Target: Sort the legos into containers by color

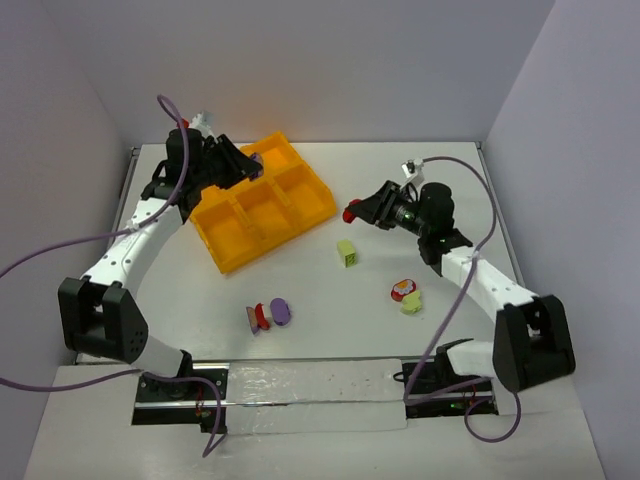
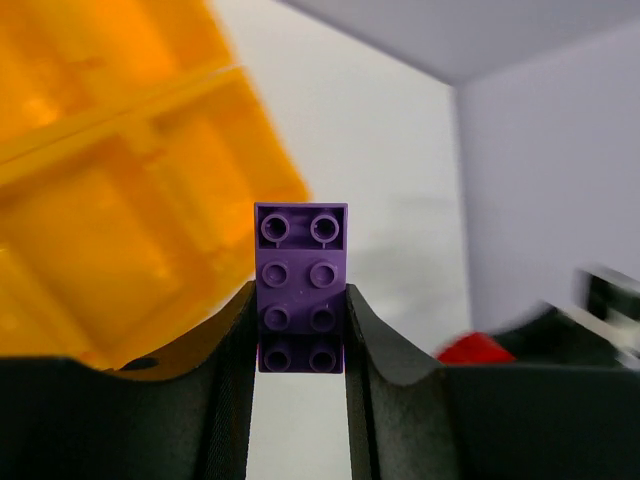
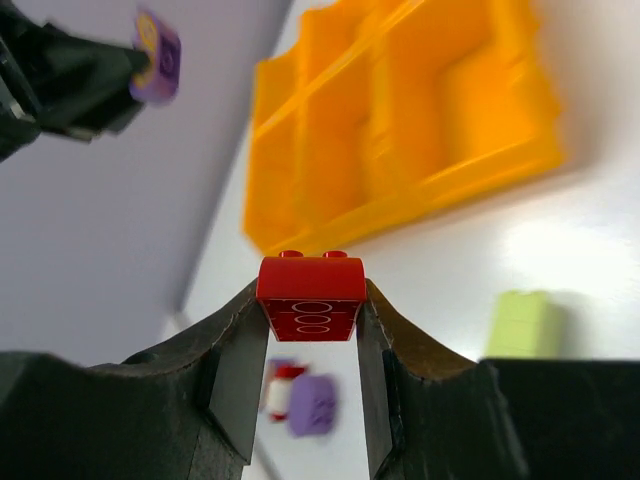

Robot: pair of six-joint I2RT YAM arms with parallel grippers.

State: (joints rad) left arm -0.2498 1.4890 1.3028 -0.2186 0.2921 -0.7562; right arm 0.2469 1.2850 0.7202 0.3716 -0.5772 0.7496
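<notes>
Left tool (image 2: 300, 296) grips a purple brick (image 2: 300, 250), right tool (image 3: 310, 300) a red brick (image 3: 310, 278); centre each, seemingly high, over separate cells of the tray (image 1: 280, 238).

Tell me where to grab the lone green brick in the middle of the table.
Likely best from straight above, jaws across its two flat side faces: the green brick sits alone on the table with open space all round. The right gripper is nearer but shut on a red brick.
</notes>
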